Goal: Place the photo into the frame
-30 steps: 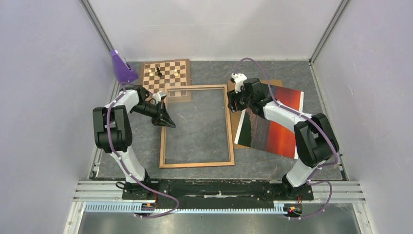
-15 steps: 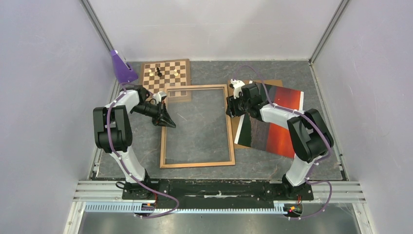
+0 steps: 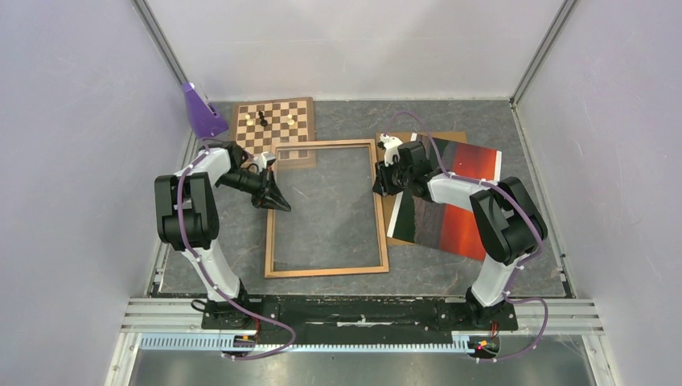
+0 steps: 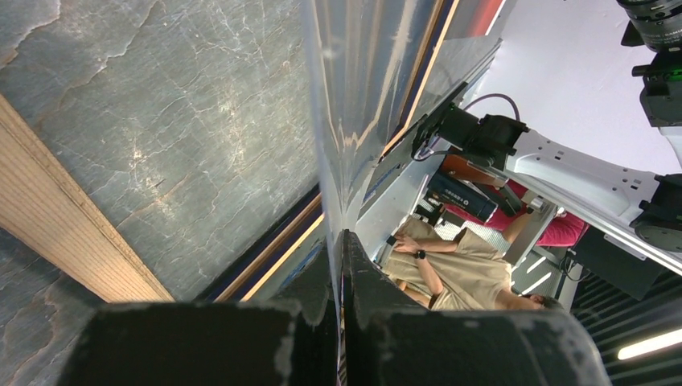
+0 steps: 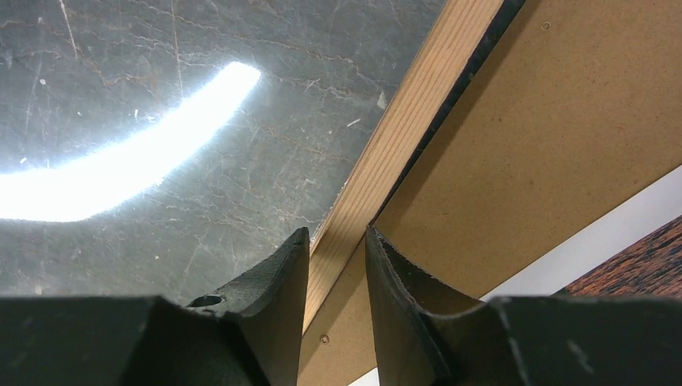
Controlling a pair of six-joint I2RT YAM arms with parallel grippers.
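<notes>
The frame [image 3: 326, 269] lies flat in the middle of the table, its light wood back facing up. My right gripper [image 3: 381, 181] sits over the upper part of the frame's right rail [image 5: 402, 137]. Its fingers [image 5: 338, 233] have closed in on both sides of that rail, and the wood fills the gap between them. My left gripper [image 3: 277, 203] is at the frame's left rail. There it [image 4: 339, 241] is shut on the edge of a clear pane [image 4: 354, 121], which I see edge-on. The photo [image 3: 458, 217] lies face up to the right of the frame, partly under my right arm, and one corner of it [image 5: 643, 257] shows in the right wrist view.
A plain brown backing board [image 3: 450, 138] lies under the photo, and it [image 5: 547, 137] runs alongside the frame's right rail. A chessboard [image 3: 277, 121] with a few pieces touches the frame's far left corner. A purple object [image 3: 201, 112] stands at the back left, by the wall.
My right gripper has moved slightly left onto the frame's right rail and its jaws have narrowed around it. The frame has shifted a little to the right. My left arm has stayed still.
</notes>
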